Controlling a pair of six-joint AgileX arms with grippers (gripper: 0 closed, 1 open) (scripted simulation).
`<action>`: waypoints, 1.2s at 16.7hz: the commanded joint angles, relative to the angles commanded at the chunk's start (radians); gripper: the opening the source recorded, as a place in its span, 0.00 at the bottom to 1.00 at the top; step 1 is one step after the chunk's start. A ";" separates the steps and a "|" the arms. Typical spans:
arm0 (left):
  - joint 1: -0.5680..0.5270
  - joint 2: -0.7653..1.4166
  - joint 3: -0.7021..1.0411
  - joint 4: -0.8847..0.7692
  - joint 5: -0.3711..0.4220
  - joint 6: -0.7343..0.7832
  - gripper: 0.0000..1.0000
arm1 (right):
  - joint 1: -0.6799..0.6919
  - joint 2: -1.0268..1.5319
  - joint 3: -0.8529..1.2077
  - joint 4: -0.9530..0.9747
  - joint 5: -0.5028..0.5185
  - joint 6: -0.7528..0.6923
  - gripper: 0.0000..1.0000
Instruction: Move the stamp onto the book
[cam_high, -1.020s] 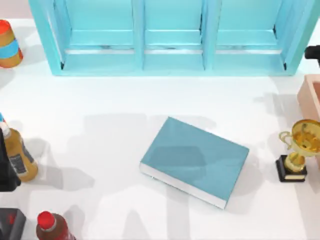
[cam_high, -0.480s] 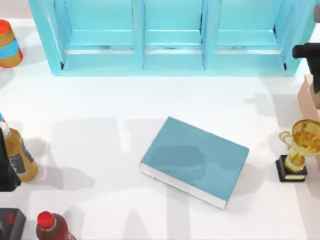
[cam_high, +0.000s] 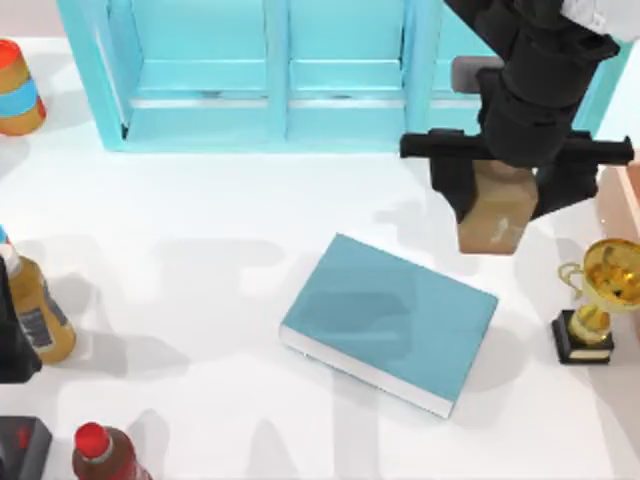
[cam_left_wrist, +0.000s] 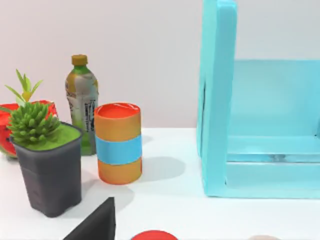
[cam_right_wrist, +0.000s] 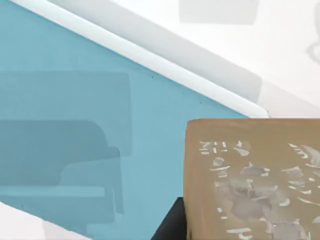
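A: Bright, even light throughout; soft grey shadows lie across the white tabletop (cam_high: 200, 190).
B: And a darker blocky shadow falls on the book (cam_high: 390, 320). Edges look slightly soft, no glare.

The top view looks down at a slant on the white table (cam_high: 200, 200), from the cyan shelf (cam_high: 340, 90) to the book (cam_high: 390, 320). The left wrist view looks level past the shelf's end (cam_left_wrist: 217, 95). The right wrist view hangs close above the same book (cam_right_wrist: 75, 125).
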 joint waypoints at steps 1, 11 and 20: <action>0.000 0.000 0.000 0.000 0.000 0.000 1.00 | 0.043 0.029 -0.002 0.012 -0.004 0.041 0.00; 0.000 0.000 0.000 0.000 0.000 0.000 1.00 | 0.200 0.124 0.005 0.083 0.029 0.193 0.00; 0.000 0.000 0.000 0.000 0.000 0.000 1.00 | 0.199 0.122 0.022 0.064 0.029 0.193 0.00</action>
